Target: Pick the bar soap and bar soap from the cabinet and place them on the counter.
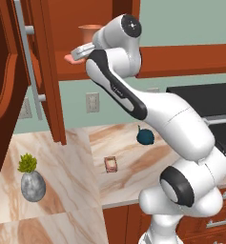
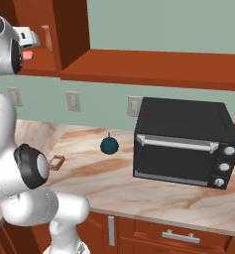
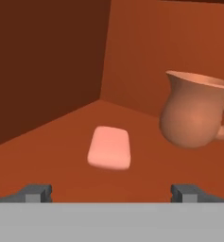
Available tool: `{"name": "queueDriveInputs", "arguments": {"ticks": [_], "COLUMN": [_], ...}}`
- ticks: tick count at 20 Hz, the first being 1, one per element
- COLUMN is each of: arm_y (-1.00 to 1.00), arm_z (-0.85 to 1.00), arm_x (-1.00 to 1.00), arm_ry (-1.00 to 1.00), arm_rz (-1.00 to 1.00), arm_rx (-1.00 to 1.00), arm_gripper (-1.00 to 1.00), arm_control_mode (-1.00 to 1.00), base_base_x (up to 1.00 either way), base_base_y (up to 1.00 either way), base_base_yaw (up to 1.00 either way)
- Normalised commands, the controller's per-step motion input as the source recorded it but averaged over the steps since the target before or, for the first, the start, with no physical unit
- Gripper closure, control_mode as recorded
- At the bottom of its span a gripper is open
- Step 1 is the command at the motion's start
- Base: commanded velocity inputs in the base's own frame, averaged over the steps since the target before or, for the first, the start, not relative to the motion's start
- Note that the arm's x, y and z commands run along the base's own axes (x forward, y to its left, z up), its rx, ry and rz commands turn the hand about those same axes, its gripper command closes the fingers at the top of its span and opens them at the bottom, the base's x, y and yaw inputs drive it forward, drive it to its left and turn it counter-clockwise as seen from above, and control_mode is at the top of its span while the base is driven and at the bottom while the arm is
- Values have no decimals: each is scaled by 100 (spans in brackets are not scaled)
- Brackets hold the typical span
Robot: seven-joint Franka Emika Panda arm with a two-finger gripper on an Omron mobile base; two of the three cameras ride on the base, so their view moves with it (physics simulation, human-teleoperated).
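**My pincer at the cabinet shelf, pink soap ahead**

My pincer [image 3: 111, 193] is up at the open cabinet [image 1: 47, 71], jaws spread wide and holding nothing. In the hand view my two fingertips [image 3: 38, 193] stand far apart at the bottom, with the pink soap [image 3: 109, 147] lying flat on the shelf floor between and beyond them, not touched. It sits about midway back on the shelf, away from the back wall and the side wall. The mug [image 3: 194, 109] stands upright on the same shelf, beside the soap and nearer the back, its handle turned away from the soap.

From the left base view the pink soap shows around the middle of the shelf's depth, just beside my hand, and the mug rises behind my wrist. The cabinet door [image 1: 5, 86] hangs open, with its grey handle [image 1: 31, 62].

The brown-rimmed soap [image 1: 110, 164] lies flat on the counter [image 1: 66, 157], well in from the front edge. A dark teal round thing [image 2: 109, 145] sits near the counter's back, and the black oven [image 2: 183, 143] stands further along. A potted plant [image 1: 31, 178] is on the counter below the door.
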Motion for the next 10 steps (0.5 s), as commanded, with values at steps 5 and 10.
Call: {"name": "queueDriveInputs", "arguments": {"ticks": [5, 10], "arm_y": [17, 14], "arm_z": [-4, -2], "arm_x": [28, 21], "arm_ry": [1, 2], "arm_rz": [0, -1], "arm_rx": [0, 0], "arm_gripper": [-100, -100], "arm_control_mode": [-100, -100], "base_base_x": [0, 0], "base_base_y": [0, 0], "base_base_yaw": [0, 0]}}
